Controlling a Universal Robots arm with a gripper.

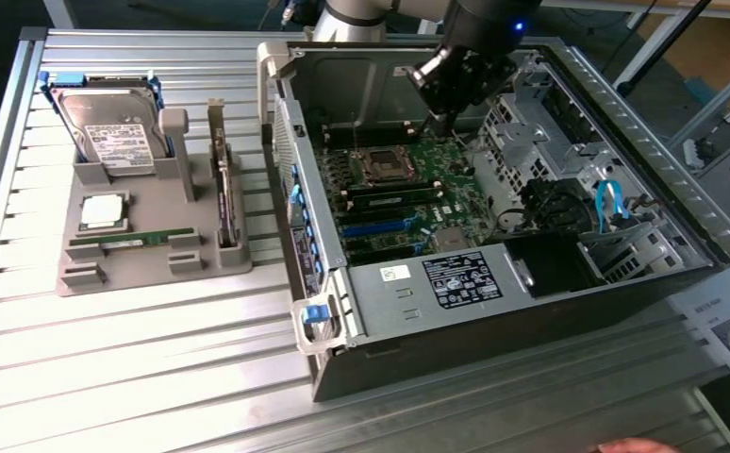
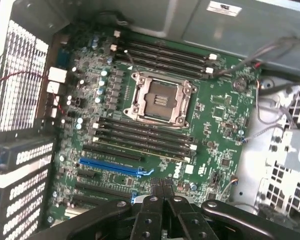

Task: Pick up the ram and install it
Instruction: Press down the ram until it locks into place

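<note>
Exterior view. The gripper hangs in the upper middle of the frame, inside the open computer case, just above the green motherboard. The black wrist body hides most of the fingers here. The ram lies well apart from the gripper, at the exterior view's left: a thin green stick resting flat in a slot of the grey parts holder on the slatted aluminium table. The case wall and the holder's upright post stand between the two. On the same holder, a square silver processor chip sits just above the ram in the frame, a hard drive stands at the upper left, and a dark card stands on edge at the holder's right side.

Wrist view. The fingertips meet at the lower middle of the frame, pressed together with nothing between them: gripper clenched and empty. Beyond them lies the motherboard with the empty processor socket at centre. Dark memory slots run just below the socket in the frame, nearest the fingertips, and a second bank runs above it. A blue expansion slot sits at lower left.
</note>
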